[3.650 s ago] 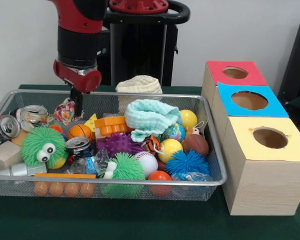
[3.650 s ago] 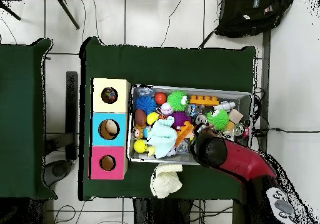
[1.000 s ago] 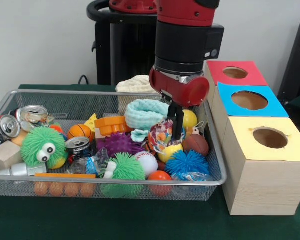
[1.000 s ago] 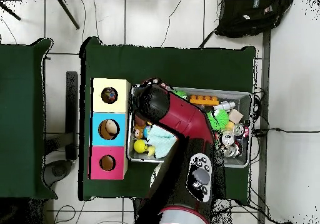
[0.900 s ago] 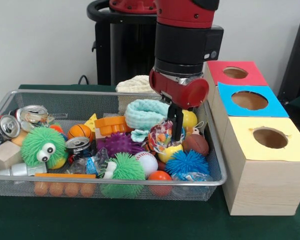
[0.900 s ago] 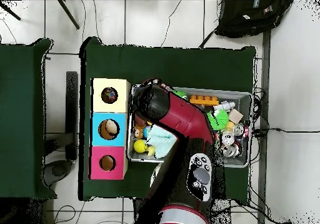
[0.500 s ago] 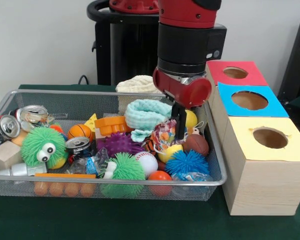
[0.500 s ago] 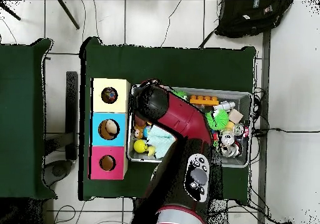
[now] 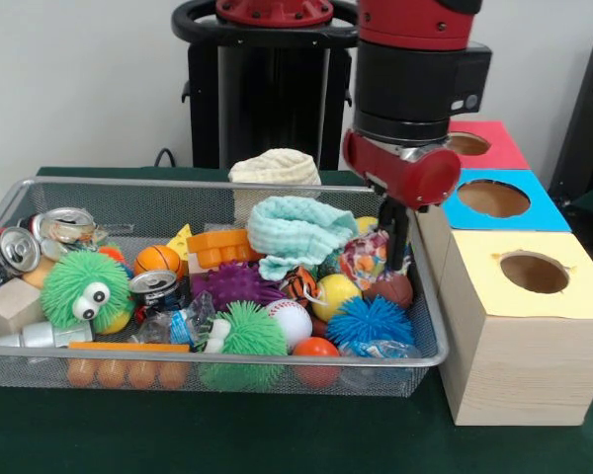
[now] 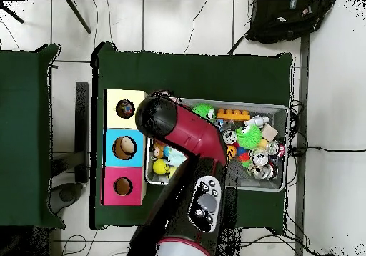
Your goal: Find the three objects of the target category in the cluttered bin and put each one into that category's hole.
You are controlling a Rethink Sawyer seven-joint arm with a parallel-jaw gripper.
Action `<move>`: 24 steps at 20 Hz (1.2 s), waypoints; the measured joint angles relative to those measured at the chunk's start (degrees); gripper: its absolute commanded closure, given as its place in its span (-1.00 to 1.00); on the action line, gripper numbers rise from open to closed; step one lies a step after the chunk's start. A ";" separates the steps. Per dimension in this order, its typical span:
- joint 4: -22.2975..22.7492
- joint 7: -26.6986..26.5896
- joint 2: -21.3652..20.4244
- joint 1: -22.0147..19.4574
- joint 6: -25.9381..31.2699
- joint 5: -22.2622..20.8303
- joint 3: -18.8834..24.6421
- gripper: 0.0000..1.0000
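Front view shows the gripper [image 9: 393, 249] pinching a crinkly colourful wrapper [image 9: 364, 259]. It has carried it across the bin [image 9: 420, 296], from the far left corner to the right edge, beside the boxes [image 9: 519, 326]. A drop into a hole looks next.

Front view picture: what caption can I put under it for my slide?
Robot gripper carries a colourful crinkly wrapper over the toy-filled wire bin toward the three boxes.

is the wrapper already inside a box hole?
No, the end effector holds the colorful wrapper above the basket.
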 measured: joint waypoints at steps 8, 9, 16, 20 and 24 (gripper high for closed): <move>-4.35 6.51 2.55 4.67 3.79 1.63 -2.36 1.00; -5.08 7.46 2.96 5.16 4.32 1.79 -2.46 1.00; -8.79 12.10 5.46 6.67 5.95 2.61 -2.48 1.00; -9.94 13.24 6.18 6.68 6.06 2.63 -2.58 1.00; -10.66 13.52 6.28 6.70 7.39 2.63 -3.02 1.00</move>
